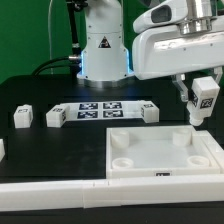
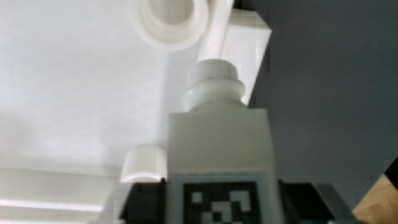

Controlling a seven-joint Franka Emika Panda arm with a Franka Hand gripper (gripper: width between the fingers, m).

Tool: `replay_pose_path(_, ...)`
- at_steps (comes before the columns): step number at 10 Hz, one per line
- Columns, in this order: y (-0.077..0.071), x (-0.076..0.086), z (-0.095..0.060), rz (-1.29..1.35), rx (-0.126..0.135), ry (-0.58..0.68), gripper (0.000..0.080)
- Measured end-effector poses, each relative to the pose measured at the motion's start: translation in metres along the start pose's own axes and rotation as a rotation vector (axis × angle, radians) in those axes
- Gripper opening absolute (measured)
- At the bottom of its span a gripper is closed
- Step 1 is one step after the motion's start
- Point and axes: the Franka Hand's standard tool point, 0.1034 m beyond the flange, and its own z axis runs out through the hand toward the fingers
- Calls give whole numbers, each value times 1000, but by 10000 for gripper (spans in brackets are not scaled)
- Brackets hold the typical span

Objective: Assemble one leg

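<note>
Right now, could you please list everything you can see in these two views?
held leg: one, white with a black-and-white tag, in the air near the tabletop, exterior view's right.
loose legs: three, white, tagged; two left of the marker board, one at its right end.
tabletop: one, white, round corner sockets, front right.
marker board: one, white, centre.
white block: one, cut off at the left edge; unidentifiable.
table: one, black.
arm: one, white, back centre.
gripper: one, closed on the held leg.

Fingers (image 2: 128, 203) on either side of leg (image 2: 222, 140), partly off-frame.
</note>
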Motion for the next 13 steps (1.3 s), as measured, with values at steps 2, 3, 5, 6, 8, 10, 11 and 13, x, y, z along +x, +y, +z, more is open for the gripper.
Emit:
replay_pose_path(2,1,2,1,-1,-2,36,290)
replay_pose_path(3,3,7,1,-14,-6,76,290)
replay_pose_path(5,11,32,9,-41,-6,69,290)
replay_pose_path(6,12,44,10,-56,-6,79,290)
replay_pose_path(8,20,67,21,-95,-5,82,290)
replay_pose_path(10,20,69,21,-95,-8,102,290)
replay_pose_path(11,21,69,22,-94,-13,126,290)
replay_pose_path(13,28,76,20,-105,-23,164,290)
